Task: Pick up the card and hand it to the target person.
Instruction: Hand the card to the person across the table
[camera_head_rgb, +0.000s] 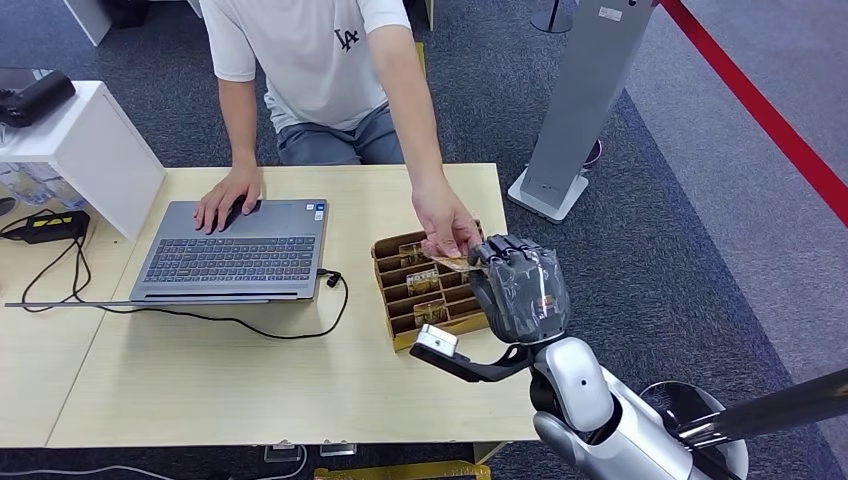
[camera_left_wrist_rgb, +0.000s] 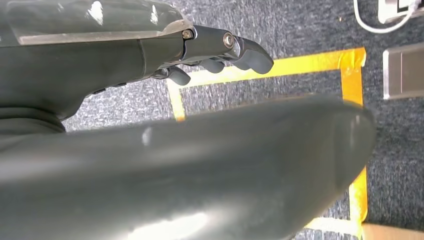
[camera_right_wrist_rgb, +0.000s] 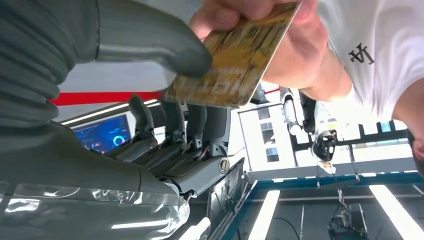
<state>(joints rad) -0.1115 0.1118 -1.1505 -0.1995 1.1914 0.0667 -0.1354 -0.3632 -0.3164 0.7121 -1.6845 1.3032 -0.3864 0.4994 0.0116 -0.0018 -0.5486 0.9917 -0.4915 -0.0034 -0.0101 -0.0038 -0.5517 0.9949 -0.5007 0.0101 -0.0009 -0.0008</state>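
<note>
My right hand (camera_head_rgb: 520, 285) is raised over the table's right end and holds a yellow-brown card (camera_head_rgb: 455, 263) by one end. The seated person's hand (camera_head_rgb: 447, 225) grips the card's other end. In the right wrist view my thumb (camera_right_wrist_rgb: 170, 47) presses on the card (camera_right_wrist_rgb: 235, 60) while my darker fingers (camera_right_wrist_rgb: 190, 125) stand just behind it, and the person's fingers (camera_right_wrist_rgb: 300, 50) pinch its far edge. My left hand (camera_left_wrist_rgb: 210, 50) hangs over grey carpet, its fingers loosely extended and holding nothing.
A cardboard card rack (camera_head_rgb: 395, 300) with more cards stands on the wooden table (camera_head_rgb: 250, 380) under the held card. An open laptop (camera_head_rgb: 235, 250) lies to the left with the person's other hand (camera_head_rgb: 228, 195) on it. A grey pillar stand (camera_head_rgb: 580, 100) rises beyond the table.
</note>
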